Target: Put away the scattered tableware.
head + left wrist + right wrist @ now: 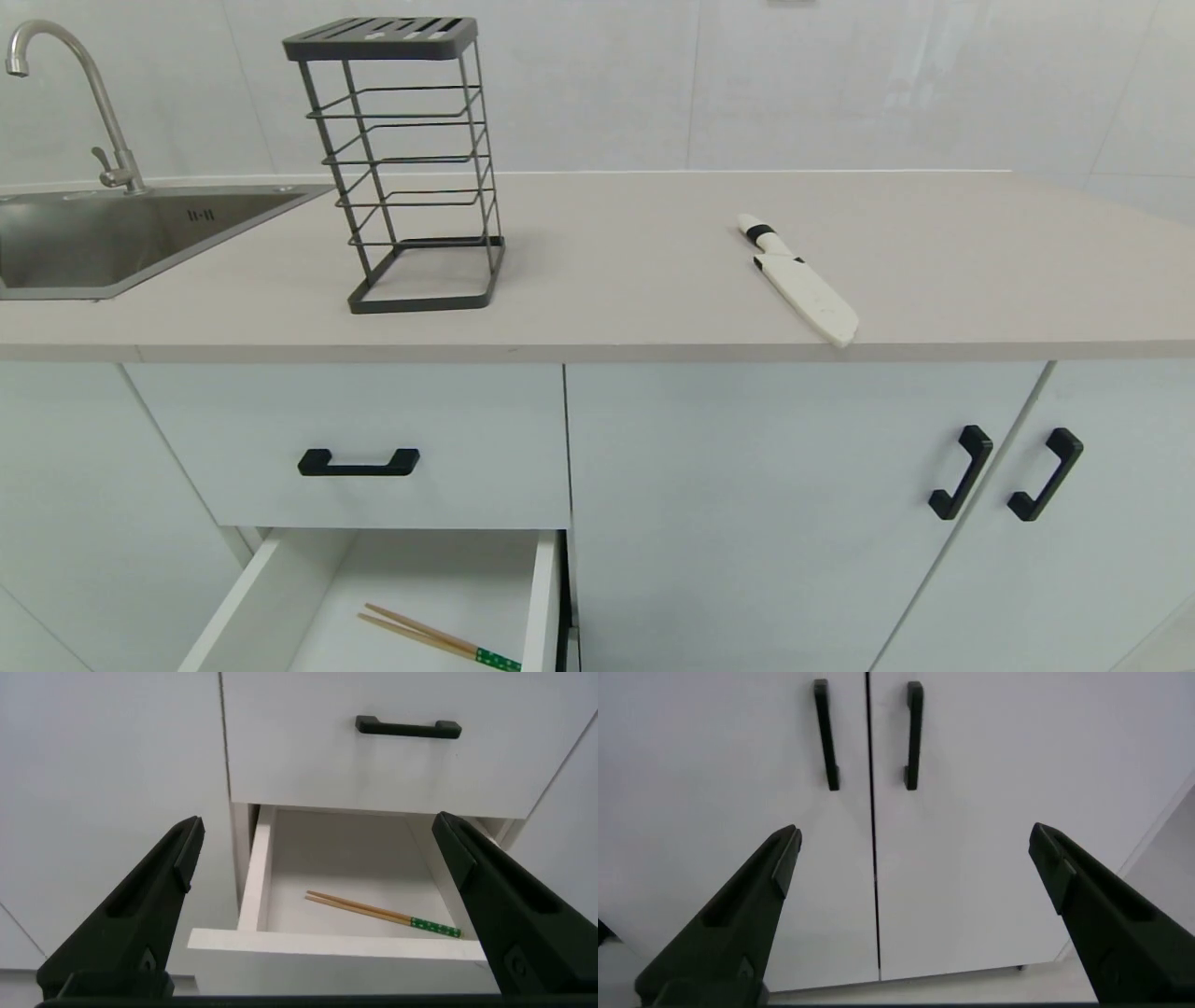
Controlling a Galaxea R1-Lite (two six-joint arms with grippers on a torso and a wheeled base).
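A white knife [801, 278] with a black band on its handle lies on the beige countertop [635, 271], its tip near the front edge. A pair of wooden chopsticks [439, 638] [381, 913] with green ends lies in the open lower drawer [541, 597] [252, 882]. A dark wire knife rack [401, 159] stands on the counter to the left of the knife. My left gripper [318, 849] is open, held in front of the open drawer with nothing between its fingers. My right gripper [915, 845] is open and faces the two cabinet doors [868, 812].
A steel sink [103, 233] with a faucet [75, 84] sits at the counter's left end. The upper drawer [358, 461] [408, 728] is closed. Two black door handles [1004, 471] [868, 733] are on the cabinet at the right.
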